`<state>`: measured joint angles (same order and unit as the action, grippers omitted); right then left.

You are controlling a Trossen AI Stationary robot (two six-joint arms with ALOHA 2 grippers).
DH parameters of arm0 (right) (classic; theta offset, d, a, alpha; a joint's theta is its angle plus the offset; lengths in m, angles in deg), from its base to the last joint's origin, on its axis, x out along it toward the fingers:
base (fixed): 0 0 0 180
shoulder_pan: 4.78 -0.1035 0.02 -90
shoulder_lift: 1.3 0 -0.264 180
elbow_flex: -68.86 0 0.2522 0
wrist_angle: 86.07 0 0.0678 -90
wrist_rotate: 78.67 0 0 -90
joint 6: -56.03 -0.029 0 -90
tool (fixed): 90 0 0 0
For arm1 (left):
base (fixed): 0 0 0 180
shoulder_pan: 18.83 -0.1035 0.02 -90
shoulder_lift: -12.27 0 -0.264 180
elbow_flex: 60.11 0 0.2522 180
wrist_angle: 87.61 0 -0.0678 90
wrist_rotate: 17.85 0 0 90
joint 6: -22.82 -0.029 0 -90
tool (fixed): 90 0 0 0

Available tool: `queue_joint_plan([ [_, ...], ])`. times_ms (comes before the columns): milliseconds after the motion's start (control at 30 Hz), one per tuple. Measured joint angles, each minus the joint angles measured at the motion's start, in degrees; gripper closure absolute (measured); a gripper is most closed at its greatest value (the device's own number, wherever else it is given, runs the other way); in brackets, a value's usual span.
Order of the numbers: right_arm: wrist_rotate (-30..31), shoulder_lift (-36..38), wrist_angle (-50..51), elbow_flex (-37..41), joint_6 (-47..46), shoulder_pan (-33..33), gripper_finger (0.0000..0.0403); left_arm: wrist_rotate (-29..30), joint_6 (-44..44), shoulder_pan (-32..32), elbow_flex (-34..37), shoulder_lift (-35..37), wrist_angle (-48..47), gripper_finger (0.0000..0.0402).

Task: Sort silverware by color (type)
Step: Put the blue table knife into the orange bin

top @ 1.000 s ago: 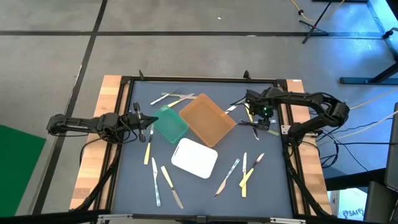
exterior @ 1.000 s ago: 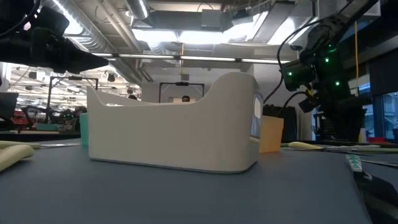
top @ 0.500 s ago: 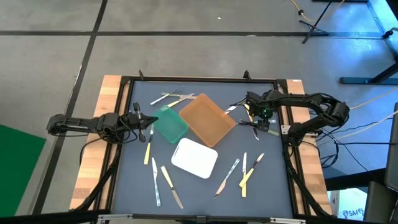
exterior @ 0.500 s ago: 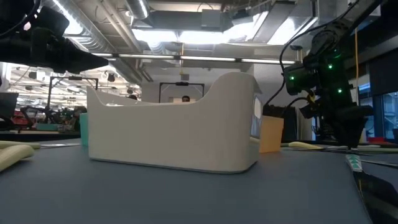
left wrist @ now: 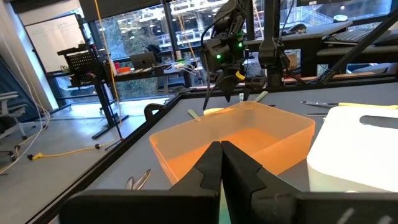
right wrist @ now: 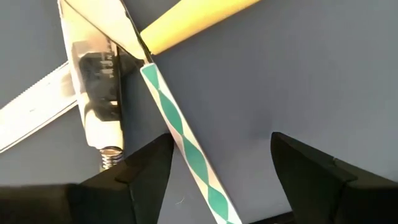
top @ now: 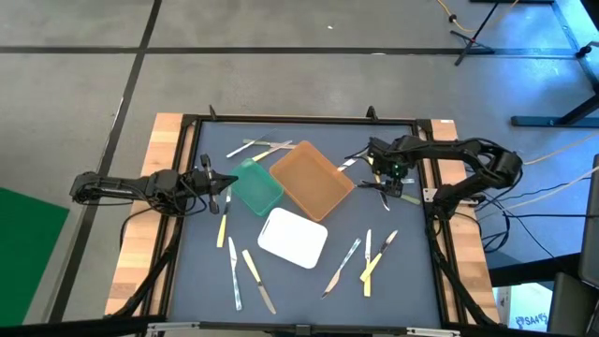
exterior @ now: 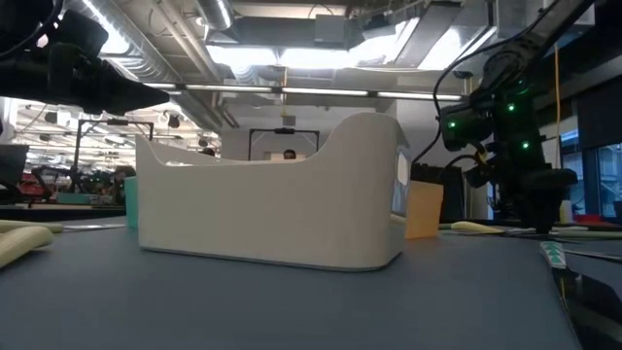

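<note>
Bright overhead light, soft shadows

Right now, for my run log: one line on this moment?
right gripper open over green-striped utensil, table's right | left gripper shut, idle by green tray | trays empty

Right hand low over silverware.

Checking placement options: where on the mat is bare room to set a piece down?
Bare mat lies along the near edge below the white tray, and at the far right corner behind the brown tray. Crowded: around the right tool and beside the green tray.
</note>
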<state>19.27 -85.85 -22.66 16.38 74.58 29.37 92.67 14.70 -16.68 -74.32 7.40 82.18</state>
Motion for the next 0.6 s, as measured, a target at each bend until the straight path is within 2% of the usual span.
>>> queue_joint_plan([
  [167,-0.2,-0.4,0.1,0.1,0.0,0.0,0.0151,0.0,0.0,0.0,0.0,0.0,0.0,0.04],
  [433,-1.2,-0.4,0.1,0.2,0.0,-0.1,0.0231,0.0,0.0,0.0,0.0,0.0,0.0,0.04],
  [600,-2.2,-0.4,0.1,0.2,0.0,-0.1,0.0264,0.0,0.0,0.0,0.0,0.0,0.0,0.04],
])
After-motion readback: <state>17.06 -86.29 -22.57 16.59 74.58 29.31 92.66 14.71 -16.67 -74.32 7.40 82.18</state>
